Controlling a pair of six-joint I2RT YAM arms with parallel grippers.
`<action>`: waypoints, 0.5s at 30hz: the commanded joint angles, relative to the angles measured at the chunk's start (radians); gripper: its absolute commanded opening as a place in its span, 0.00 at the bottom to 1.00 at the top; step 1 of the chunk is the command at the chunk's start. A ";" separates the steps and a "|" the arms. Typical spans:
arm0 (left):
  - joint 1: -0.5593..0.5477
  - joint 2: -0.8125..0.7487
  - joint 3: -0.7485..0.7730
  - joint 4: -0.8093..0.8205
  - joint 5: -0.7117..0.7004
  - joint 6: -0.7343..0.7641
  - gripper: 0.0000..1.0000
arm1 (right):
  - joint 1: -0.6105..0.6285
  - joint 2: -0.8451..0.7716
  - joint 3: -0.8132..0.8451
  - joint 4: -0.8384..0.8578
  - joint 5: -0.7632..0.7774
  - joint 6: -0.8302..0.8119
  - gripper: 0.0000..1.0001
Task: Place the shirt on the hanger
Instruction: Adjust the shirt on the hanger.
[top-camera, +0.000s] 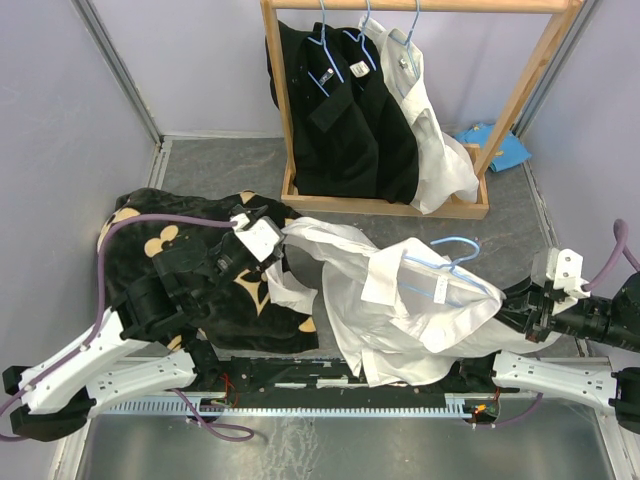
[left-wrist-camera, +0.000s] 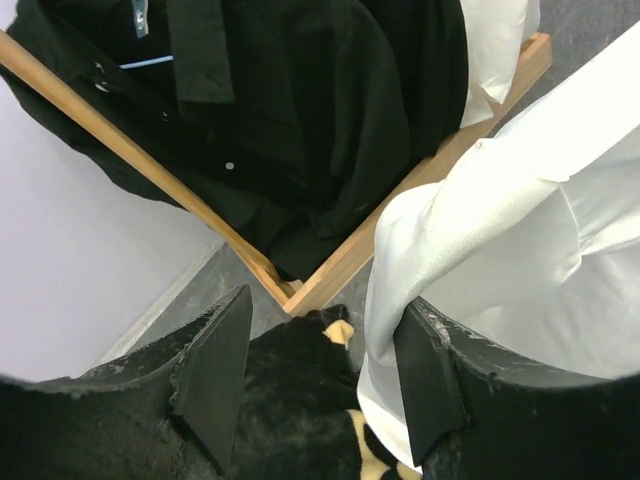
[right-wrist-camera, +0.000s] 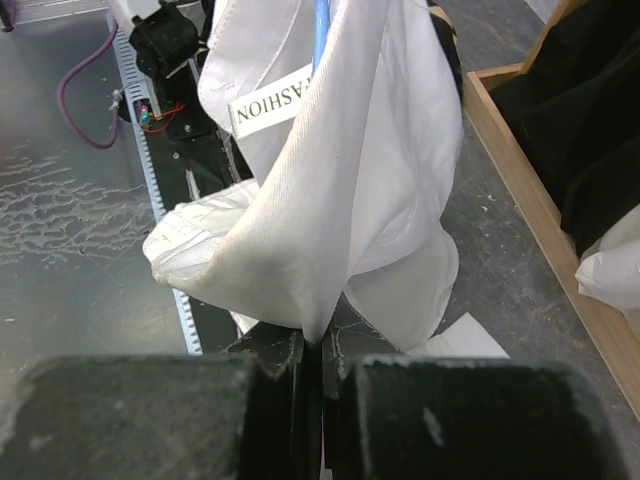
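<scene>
The white shirt (top-camera: 400, 310) lies bunched at the table's middle front, one sleeve stretched left. The light-blue hanger (top-camera: 450, 268) lies on its collar area, hook pointing back. My right gripper (top-camera: 512, 305) is shut on a fold of the shirt (right-wrist-camera: 330, 200) at its right shoulder; the blue hanger wire (right-wrist-camera: 320, 30) runs into the fabric beside the neck label (right-wrist-camera: 270, 105). My left gripper (top-camera: 268, 238) is open at the sleeve end. In the left wrist view the gripper (left-wrist-camera: 320, 385) is wide open, and the sleeve (left-wrist-camera: 450, 260) hangs against the right finger (left-wrist-camera: 430, 385).
A black cloth with tan flowers (top-camera: 180, 265) lies under the left arm and below its jaws (left-wrist-camera: 300, 400). The wooden rack (top-camera: 385, 205) stands at the back with black shirts (top-camera: 340, 110) and one white shirt (top-camera: 435, 140) on hangers. A blue cloth (top-camera: 497, 147) lies behind it.
</scene>
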 joint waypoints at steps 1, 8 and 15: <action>0.006 -0.005 0.044 -0.031 0.046 -0.037 0.64 | 0.002 0.006 0.027 0.102 -0.089 0.004 0.00; 0.007 -0.001 0.011 -0.029 0.157 -0.030 0.27 | 0.002 -0.008 -0.007 0.179 -0.205 0.026 0.00; 0.006 -0.008 0.020 -0.042 0.098 -0.048 0.91 | 0.002 0.013 0.036 0.115 0.045 0.031 0.00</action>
